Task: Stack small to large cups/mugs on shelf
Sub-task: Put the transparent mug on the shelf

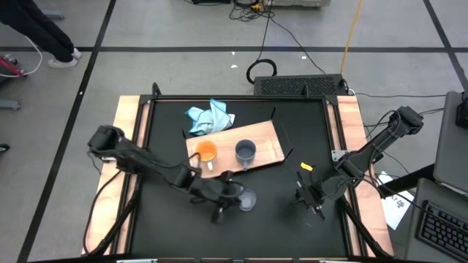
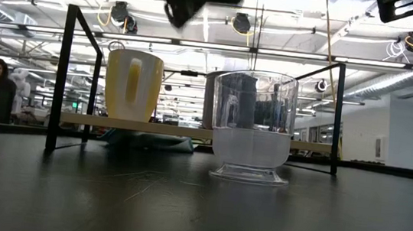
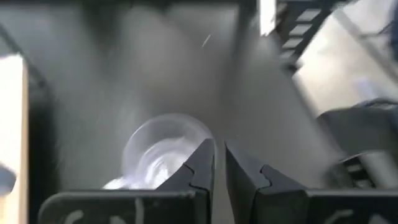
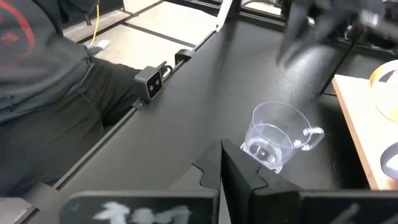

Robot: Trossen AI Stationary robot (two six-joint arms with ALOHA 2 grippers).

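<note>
Left gripper, fingers nearly closed and empty, hovers beside the small clear glass cup on the black table. Orange mug with white handle and grey-blue mug sit on the light-brown wooden board. Right gripper closed, empty.

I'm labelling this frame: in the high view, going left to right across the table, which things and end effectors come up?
Orange mug → left end effector → grey-blue mug → right end effector. The blue cloth and the clear glass cup overlap others in this order, so they are left out.

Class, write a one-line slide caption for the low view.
Clear glass cup stands on the black table; orange mug sits on the wooden shelf behind.
</note>
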